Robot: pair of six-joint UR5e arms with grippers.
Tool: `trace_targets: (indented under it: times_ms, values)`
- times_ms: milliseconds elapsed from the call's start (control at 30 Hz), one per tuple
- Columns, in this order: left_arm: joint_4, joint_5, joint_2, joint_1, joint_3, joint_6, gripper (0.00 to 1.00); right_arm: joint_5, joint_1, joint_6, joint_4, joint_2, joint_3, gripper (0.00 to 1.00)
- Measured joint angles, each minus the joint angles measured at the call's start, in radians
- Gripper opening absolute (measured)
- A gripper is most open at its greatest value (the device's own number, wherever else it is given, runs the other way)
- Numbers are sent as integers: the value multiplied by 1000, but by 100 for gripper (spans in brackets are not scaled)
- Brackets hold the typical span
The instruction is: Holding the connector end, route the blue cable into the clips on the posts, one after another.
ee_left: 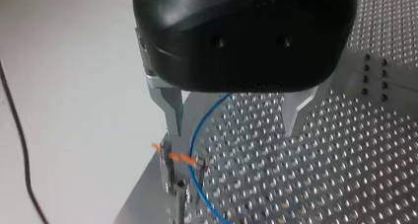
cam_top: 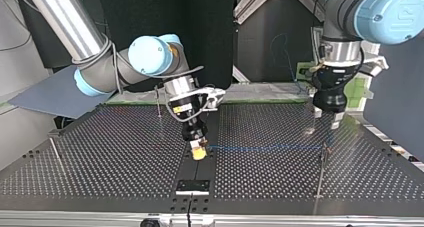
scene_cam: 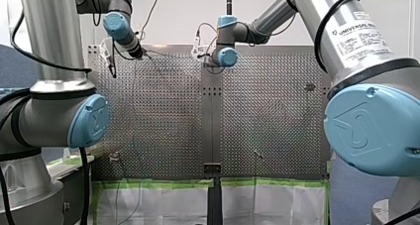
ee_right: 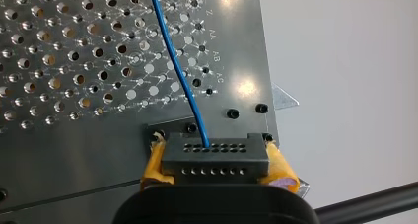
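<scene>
Pads of yellow on our right hand clamp the dark grey rectangular connector, long side across them; its thin blue cable runs sideways, over the perforated metal counter, to a clip post ahead of our left hand, fingers apart.

"UNIVERSAL" label on my right arm

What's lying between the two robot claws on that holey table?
In the top view, only the blue cable stretches from my right gripper toward the post near my left gripper.
</scene>
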Motion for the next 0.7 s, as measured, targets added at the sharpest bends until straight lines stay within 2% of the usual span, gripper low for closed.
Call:
trace_targets:
  times_ms: [167,533,700]
  values:
    - [10,17,-1,-4,0,43,100,-1,0,0,1,0,0,0]
    - [56,-18,-5,5,0,134,100,-1,0,0,1,0,0,0]
    - [66,-26,-17,10,0,157,100,-1,0,0,1,0,0,0]
